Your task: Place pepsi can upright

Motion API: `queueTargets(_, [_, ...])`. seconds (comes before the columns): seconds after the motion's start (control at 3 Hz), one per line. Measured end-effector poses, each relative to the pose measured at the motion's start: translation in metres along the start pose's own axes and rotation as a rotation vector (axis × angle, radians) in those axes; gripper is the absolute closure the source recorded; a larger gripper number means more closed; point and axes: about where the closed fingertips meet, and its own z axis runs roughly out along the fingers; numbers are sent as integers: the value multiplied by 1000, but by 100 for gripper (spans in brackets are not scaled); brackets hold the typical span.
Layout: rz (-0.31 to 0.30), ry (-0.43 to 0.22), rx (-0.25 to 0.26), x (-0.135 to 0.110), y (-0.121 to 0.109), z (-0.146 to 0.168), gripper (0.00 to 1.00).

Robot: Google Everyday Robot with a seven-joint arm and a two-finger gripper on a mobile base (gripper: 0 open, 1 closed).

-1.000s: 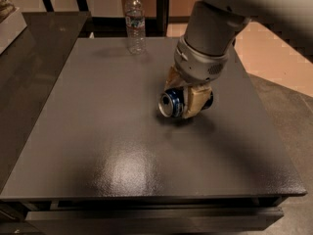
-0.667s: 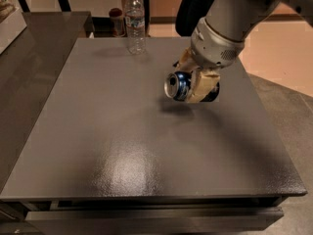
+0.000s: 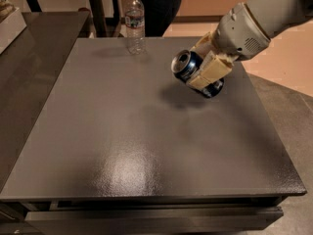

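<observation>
Holds the pepsi can (image 3: 187, 65) clamped in the gripper (image 3: 203, 73), with beige fingers (image 3: 211, 68) pressed against its sides. Carries it tilted on its side, silver top facing left of the gripper, clear of the table (image 3: 122, 141), shadow just beneath. Reaches in from the right. Has a water bottle (image 3: 134, 21) standing upright, well apart, left of and beyond the gripper.

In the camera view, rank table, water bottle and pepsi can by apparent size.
Table largest.
Water bottle and pepsi can look alike; the bottle stands farther back, so no ranking.
The gripper, above the table's right side, clamps the can.
</observation>
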Motion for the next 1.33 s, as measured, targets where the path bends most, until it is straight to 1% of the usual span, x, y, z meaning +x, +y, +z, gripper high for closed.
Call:
queueTargets(0.67, [190, -266, 62, 5, -3, -16, 100])
queueTargets(1.0, [252, -394, 92, 10, 0, -19, 100])
queueTargets(1.33, [282, -513, 103, 12, 8, -18, 100])
